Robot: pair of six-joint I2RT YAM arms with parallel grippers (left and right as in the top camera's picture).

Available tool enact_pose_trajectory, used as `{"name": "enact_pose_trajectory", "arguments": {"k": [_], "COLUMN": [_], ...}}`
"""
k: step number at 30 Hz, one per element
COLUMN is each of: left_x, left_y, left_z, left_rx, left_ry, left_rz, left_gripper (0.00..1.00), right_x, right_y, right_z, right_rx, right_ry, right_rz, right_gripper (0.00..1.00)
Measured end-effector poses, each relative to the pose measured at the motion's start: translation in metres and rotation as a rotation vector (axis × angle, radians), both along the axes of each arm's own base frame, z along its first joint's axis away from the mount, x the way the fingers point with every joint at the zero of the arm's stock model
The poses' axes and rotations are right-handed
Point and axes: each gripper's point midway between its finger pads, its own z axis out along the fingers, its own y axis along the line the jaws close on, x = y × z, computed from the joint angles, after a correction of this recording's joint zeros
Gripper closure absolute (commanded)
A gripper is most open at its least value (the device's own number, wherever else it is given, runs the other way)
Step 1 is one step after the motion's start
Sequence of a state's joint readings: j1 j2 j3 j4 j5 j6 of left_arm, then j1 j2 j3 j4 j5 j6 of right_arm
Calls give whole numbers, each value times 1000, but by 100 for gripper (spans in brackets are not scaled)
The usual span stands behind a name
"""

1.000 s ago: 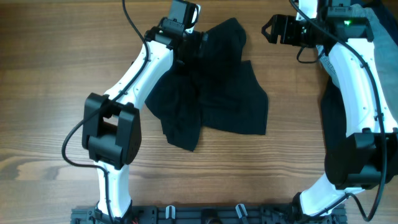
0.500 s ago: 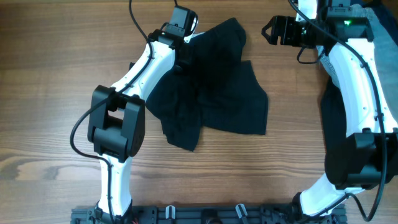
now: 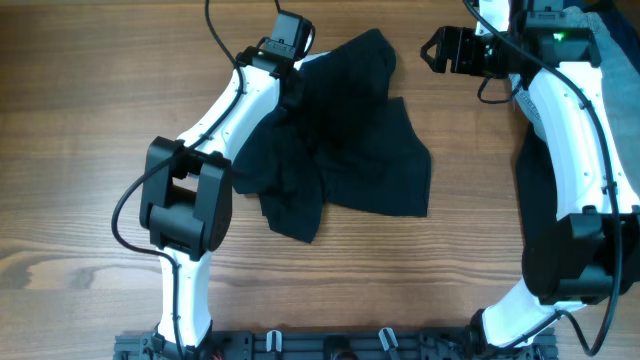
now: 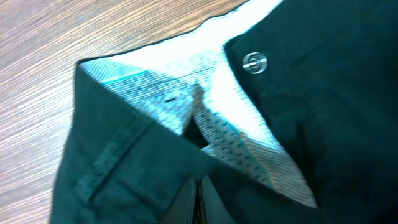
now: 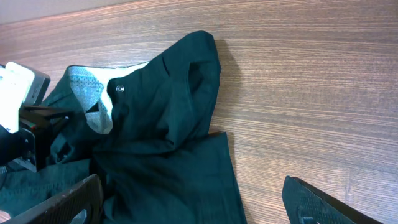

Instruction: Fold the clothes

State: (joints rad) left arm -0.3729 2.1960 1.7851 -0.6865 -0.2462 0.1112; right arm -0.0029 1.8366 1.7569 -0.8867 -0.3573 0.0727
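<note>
The black shorts (image 3: 345, 140) lie crumpled in the middle of the wooden table, waist end at the back. My left gripper (image 3: 298, 78) sits on their back left corner, shut on the waistband. In the left wrist view the fingertips (image 4: 198, 200) meet on a fold of black cloth, with the grey lining (image 4: 217, 93) and a button (image 4: 254, 63) beyond. My right gripper (image 3: 432, 48) hovers open above bare table, right of the shorts. Its wrist view shows the shorts (image 5: 168, 124) between and beyond the wide-apart fingers (image 5: 314, 202).
A larger black garment (image 3: 535, 200) lies under the right arm along the right side. Light-blue denim (image 3: 606, 40) shows at the back right corner. A black rail (image 3: 330, 345) runs along the table's front edge.
My left gripper has closed from wide open onto the waistband, after its wrist shifted slightly left. The right arm has not moved.
</note>
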Motion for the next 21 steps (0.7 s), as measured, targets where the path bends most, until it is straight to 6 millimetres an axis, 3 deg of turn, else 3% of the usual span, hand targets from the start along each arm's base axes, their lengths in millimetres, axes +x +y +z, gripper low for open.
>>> {"name": "enact_pose_trajectory", "arguments": {"k": [4, 5, 6, 7, 9, 10, 12, 14, 17, 21], "left_x": [2, 1, 1, -1, -7, -9, -11, -12, -14, -19], "left_y": [20, 28, 42, 45, 47, 40, 31, 22, 16, 15], "left_z": [0, 1, 8, 11, 24, 43, 60, 65, 49, 7], "left_rx": [14, 14, 18, 21, 24, 0, -28, -55, -64, -44], "left_ry": [5, 10, 10, 12, 15, -16, -42, -44, -6, 92], "left_rz": [64, 87, 115, 119, 114, 91, 58, 29, 10, 3], "left_gripper": [96, 57, 48, 37, 27, 25, 23, 21, 21, 18], "right_x": [0, 0, 0, 0, 0, 0, 0, 0, -1, -1], "right_y": [0, 0, 0, 0, 0, 0, 0, 0, 0, 0], "right_z": [0, 0, 0, 0, 0, 0, 0, 0, -1, -1], "right_rx": [0, 0, 0, 0, 0, 0, 0, 0, 0, -2], "right_ry": [1, 1, 0, 1, 0, 0, 0, 2, 6, 6], "right_rz": [0, 0, 0, 0, 0, 0, 0, 0, 0, 3], "right_gripper": [7, 7, 7, 7, 7, 7, 7, 7, 7, 6]}}
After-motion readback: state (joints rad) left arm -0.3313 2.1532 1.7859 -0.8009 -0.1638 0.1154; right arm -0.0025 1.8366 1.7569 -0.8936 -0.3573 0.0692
